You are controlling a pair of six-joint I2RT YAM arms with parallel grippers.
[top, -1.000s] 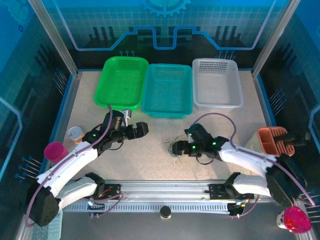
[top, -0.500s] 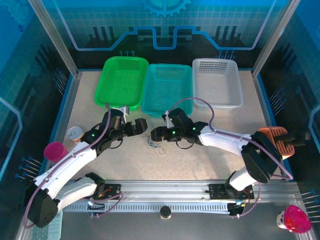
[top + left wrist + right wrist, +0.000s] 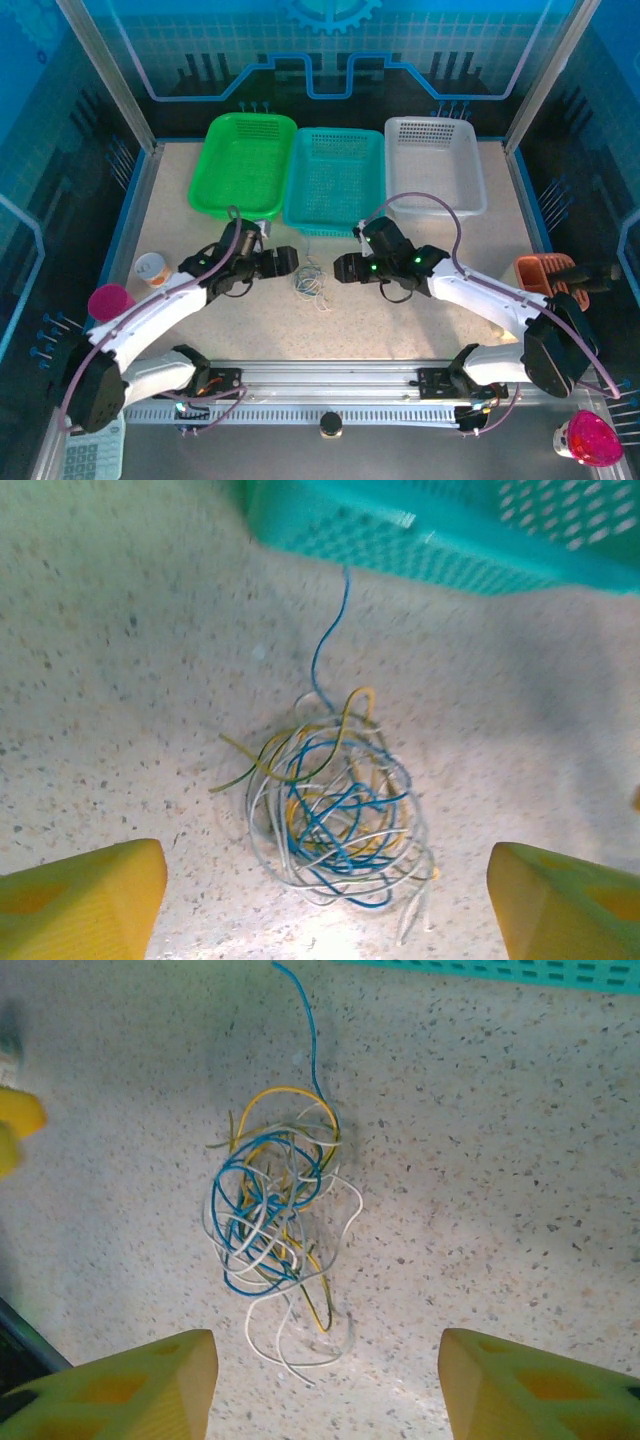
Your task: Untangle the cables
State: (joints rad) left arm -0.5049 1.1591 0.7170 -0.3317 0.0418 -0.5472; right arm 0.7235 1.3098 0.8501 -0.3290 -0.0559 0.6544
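From their bases at the near edge, I see both arms reach forward and bend inward. The left gripper [image 3: 290,262] and the right gripper [image 3: 338,268] face each other low over the table [image 3: 260,330]. Both have their jaws apart and grasp nothing; the yellow fingers [image 3: 85,895] stand wide on each side. Between them the cables [image 3: 330,810] lie in one tangled bundle on the table. One blue end points toward the teal basket [image 3: 335,222] just behind.

arms [image 3: 150,315]: white shells, black joints | arm cables [image 3: 420,196]: lilac | end effector fingers [image 3: 80,900]: yellow | LEDs [image 3: 372,267]: green
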